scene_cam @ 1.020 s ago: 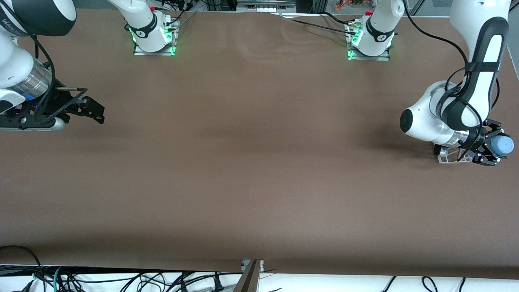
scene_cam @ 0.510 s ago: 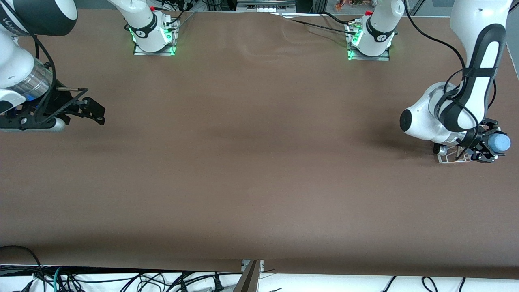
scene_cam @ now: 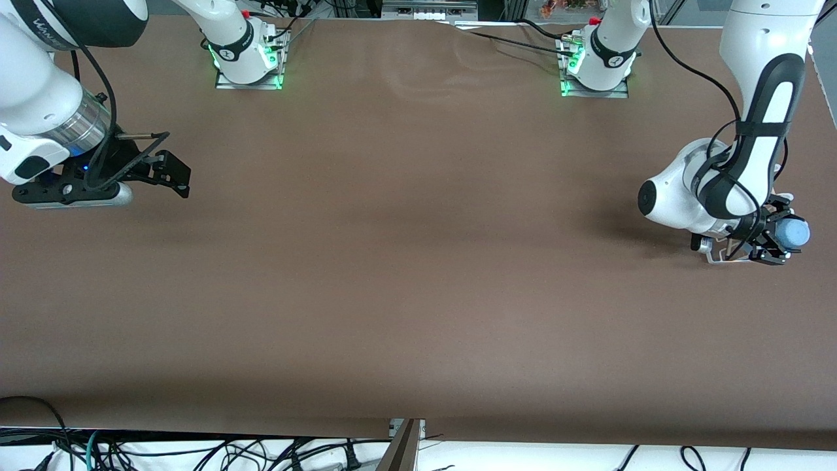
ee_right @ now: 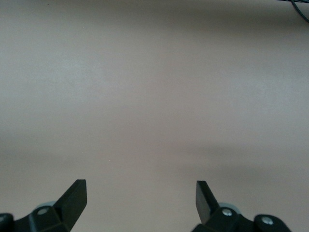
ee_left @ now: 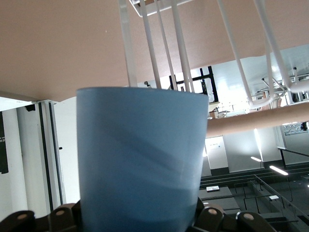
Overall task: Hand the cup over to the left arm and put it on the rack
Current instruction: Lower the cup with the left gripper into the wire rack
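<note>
My left gripper is shut on the light blue cup at the left arm's end of the table, low over the white wire rack, which shows only partly under the hand. In the left wrist view the cup fills the middle between the jaws, and the rack's white wires and its light wooden dowel stand close in front of the cup's rim. My right gripper is open and empty over bare table at the right arm's end; its fingers spread wide in the right wrist view.
The brown table spans the whole view. The two arm bases stand along the edge farthest from the front camera. Cables hang below the table's near edge.
My left gripper has lowered with the cup, closer to the rack. My right arm has shifted a little toward the middle of the table, its gripper still open.
</note>
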Controlling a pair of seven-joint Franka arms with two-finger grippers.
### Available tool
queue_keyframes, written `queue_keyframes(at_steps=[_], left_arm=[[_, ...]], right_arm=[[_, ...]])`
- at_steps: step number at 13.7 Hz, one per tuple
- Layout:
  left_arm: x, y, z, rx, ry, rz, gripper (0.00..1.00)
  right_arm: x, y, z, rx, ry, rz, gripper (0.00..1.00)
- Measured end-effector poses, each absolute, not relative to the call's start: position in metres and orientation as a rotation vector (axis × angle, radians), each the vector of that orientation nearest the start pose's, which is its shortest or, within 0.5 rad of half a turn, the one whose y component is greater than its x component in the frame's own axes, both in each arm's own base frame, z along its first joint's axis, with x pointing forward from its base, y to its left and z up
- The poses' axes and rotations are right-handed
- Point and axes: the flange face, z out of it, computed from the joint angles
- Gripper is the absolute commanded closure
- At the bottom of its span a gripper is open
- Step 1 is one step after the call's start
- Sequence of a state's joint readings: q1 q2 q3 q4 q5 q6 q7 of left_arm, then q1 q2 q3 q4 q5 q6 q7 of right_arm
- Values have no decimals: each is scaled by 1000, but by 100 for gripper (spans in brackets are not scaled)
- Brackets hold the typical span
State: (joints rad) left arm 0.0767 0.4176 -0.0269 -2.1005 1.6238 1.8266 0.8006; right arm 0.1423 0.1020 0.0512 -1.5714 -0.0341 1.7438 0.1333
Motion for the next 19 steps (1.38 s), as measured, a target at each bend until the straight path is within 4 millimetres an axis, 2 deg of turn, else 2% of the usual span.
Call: queue_keyframes(at_steps=[1,2,8,14,16,19], left_arm=[[558,109,232,-1129,1539,1130,30],[559,109,230,-1130,1539,1129,0],[577,106,246,-1149,1499,1084,0],[587,106,270,-1259,1453,1047,0],[587,106,272,-1273,1450,1043,0],[596,104,286,-1450,1412,1003,0]], right_arm=[[590,111,580,-3155,-101,-113,0],[591,111,577,-3156,-101,-106,0],[593,113,573,-3156,-106,-98,0],[593,115,574,-3156,-112,-99,0],[592,117,574,-3155,-115,-100,0],[592,119,574,-3155,-121,-100,0]])
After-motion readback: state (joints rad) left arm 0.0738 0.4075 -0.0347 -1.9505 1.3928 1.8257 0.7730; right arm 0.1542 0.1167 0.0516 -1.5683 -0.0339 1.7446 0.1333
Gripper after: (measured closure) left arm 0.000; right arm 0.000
